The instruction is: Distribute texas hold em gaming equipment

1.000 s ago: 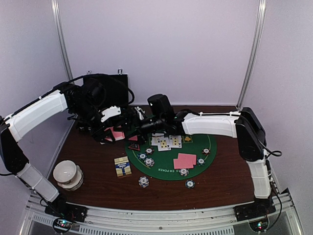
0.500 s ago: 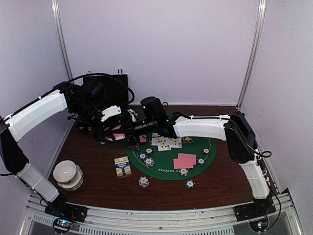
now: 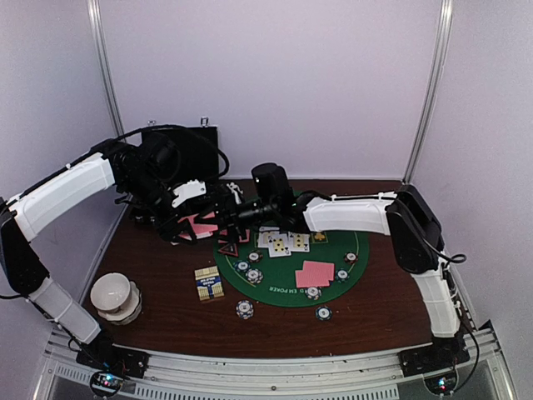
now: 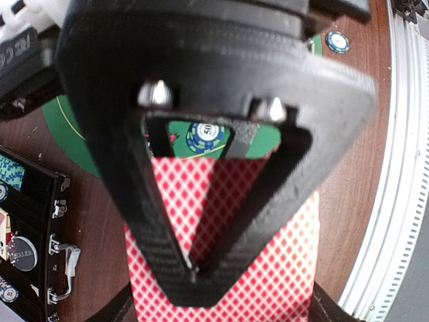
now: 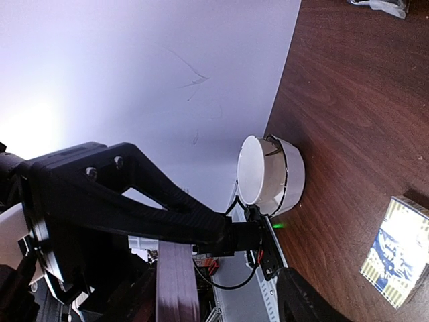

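My left gripper point(image 3: 190, 223) holds a stack of pink-backed cards point(image 3: 201, 225) above the table's left side; in the left wrist view its fingers are on the cards point(image 4: 268, 268). My right gripper point(image 3: 228, 214) reaches left to the same cards. Its jaws stand apart, with the cards' edge point(image 5: 175, 282) between them. On the green felt mat point(image 3: 358, 271) lie face-up cards point(image 3: 283, 242), two pink-backed cards point(image 3: 315, 273), a red triangle marker point(image 3: 229, 248) and several chips point(image 3: 254, 275). Two chips point(image 3: 244, 310) lie in front of the mat.
A black case point(image 3: 190, 150) stands open at the back left, also in the left wrist view point(image 4: 27, 228). A blue-and-yellow card box point(image 3: 208, 283) lies left of the mat. A white bowl point(image 3: 112, 296) sits at the front left, also in the right wrist view point(image 5: 268, 174).
My right gripper swung left to the cards held by my left gripper, then eased slightly back right. The left arm has stayed still.
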You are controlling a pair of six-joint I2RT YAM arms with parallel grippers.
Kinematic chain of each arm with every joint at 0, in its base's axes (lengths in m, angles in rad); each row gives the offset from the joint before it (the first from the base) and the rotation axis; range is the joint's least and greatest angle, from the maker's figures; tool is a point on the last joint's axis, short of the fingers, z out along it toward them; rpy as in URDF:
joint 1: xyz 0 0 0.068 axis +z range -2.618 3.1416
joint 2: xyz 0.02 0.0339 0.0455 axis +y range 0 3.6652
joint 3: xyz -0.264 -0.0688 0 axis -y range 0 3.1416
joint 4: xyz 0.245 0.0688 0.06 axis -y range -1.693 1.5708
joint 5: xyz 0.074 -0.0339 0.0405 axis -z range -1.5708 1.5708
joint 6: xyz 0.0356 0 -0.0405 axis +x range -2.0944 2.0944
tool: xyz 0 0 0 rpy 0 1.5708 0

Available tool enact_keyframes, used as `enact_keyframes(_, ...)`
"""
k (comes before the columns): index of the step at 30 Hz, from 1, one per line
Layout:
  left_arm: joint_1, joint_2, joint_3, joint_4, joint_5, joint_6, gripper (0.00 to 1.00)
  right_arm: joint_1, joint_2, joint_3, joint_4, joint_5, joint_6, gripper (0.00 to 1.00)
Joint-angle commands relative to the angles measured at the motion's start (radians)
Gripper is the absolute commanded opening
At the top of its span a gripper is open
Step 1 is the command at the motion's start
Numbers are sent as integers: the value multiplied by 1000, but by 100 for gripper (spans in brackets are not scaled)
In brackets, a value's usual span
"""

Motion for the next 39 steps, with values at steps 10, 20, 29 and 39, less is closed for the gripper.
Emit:
enact_keyframes(10, 7, -12, 15, 14, 18, 1, 0, -38, -144, -87, -54, -12, -57, 44)
enact_keyframes(20, 6, -8, 13, 14, 10, 0, 0, -45, -199, -160, 72, -43, 34, 16)
enact_keyframes(29, 7, -7, 10, 14, 2, 1, 0, -126, -270, -255, 102, -56, 59, 0)
enact_keyframes(39, 6, -11, 4, 13, -5, 3, 0, -389, -385, -406, -249, -31, -268, 0)
